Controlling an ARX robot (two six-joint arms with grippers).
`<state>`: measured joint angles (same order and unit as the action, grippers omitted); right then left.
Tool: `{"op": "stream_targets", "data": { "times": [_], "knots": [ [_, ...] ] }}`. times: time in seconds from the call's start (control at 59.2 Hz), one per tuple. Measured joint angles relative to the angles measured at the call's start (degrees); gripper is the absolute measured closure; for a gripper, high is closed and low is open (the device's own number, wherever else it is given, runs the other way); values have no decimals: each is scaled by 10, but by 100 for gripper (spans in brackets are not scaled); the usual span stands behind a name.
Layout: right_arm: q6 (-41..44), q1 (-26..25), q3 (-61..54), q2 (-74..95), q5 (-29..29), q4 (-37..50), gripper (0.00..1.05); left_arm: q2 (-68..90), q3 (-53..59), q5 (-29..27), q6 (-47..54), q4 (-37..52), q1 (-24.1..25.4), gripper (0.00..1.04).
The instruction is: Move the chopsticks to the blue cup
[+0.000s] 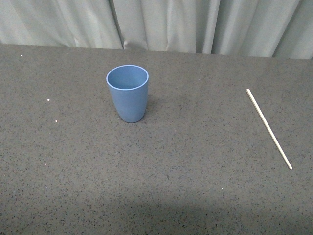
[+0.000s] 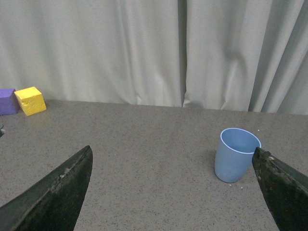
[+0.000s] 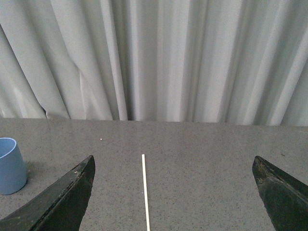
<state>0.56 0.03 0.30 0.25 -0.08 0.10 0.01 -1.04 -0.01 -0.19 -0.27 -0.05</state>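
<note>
**A:** How do our hands stand?

**B:** Our left hand (image 2: 172,150) and right hand (image 3: 173,158) are both spread wide, holding and touching nothing.

**A:** And the chopstick (image 1: 269,129)?

**B:** It lies flat on the surface (image 1: 171,186) to our right, well apart from the upright cup (image 1: 127,95). We see open surface between them, and a curtain (image 1: 195,24) lines the far edge.

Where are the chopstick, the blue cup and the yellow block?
chopstick (image 1: 269,129): front view, midway along the stick.
blue cup (image 1: 129,104): front view, outer wall below the rim.
yellow block (image 2: 30,101): left wrist view, middle of the block.
</note>
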Motion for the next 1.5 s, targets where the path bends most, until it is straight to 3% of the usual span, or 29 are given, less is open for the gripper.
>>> {"op": "stream_targets", "data": {
  "times": [1.334,1.368,1.385,1.419,1.503],
  "knots": [
    [0,0,0,0,0,0,9,0,0,0,0,0,0,7],
    [9,7,0,4,23,4,9,0,0,0,0,0,0,7],
    [31,19,1,17,69,17,9,0,0,0,0,0,0,7],
    [57,26,6,60,107,45,9,0,0,-1,0,0,0,7],
    [65,-1,30,170,64,99,9,0,0,0,0,0,0,7]
  ]
}}
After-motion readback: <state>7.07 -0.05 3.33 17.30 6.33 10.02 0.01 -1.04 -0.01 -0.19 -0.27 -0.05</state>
